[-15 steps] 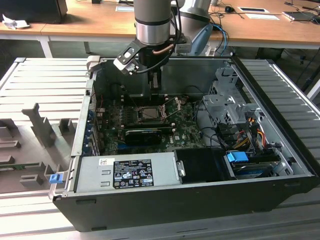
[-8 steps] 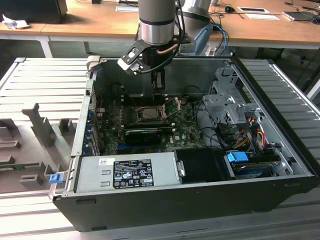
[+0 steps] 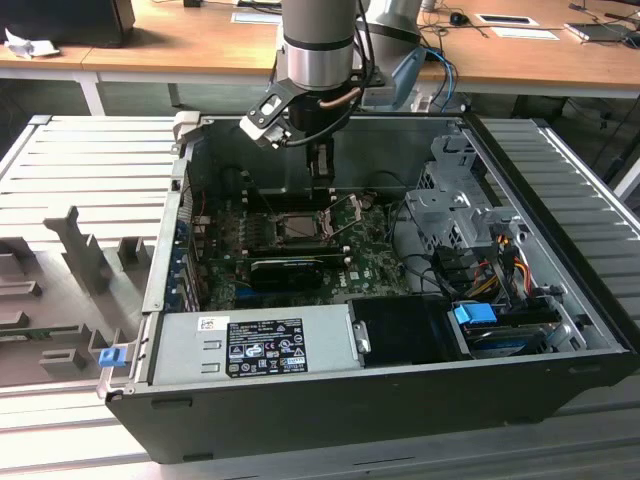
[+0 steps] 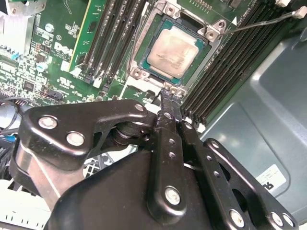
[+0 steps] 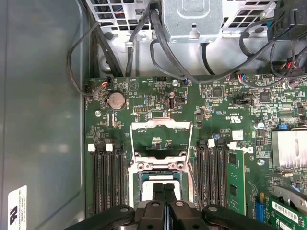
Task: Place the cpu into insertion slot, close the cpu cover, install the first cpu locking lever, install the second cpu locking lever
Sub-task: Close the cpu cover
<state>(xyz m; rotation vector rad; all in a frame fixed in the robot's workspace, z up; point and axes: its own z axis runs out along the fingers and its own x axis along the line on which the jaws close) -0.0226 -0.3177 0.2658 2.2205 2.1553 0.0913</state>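
The cpu (image 4: 171, 51), a pale silvery square chip, lies flat in the insertion slot (image 4: 144, 36) on the green motherboard. My gripper (image 4: 168, 93) hangs just above the slot's edge, black fingers pressed together with nothing between them. In the first wrist view the gripper (image 5: 164, 186) covers part of the slot, and the cpu cover (image 5: 161, 125) stands folded back beyond it, with the board showing through its square opening. Thin wire locking levers (image 5: 192, 143) run along the cover's sides, unlatched. One lever (image 4: 259, 24) sticks out away from the socket. In the exterior view the gripper (image 3: 320, 178) hovers over the socket (image 3: 300, 228).
Memory slots (image 5: 105, 177) flank the socket on both sides. A power supply (image 3: 250, 345) fills the case's near side, and a drive cage (image 3: 455, 205) with cables sits at the exterior view's right. Black cables (image 5: 158, 33) hang behind the board. Case walls (image 3: 160, 270) enclose the space.
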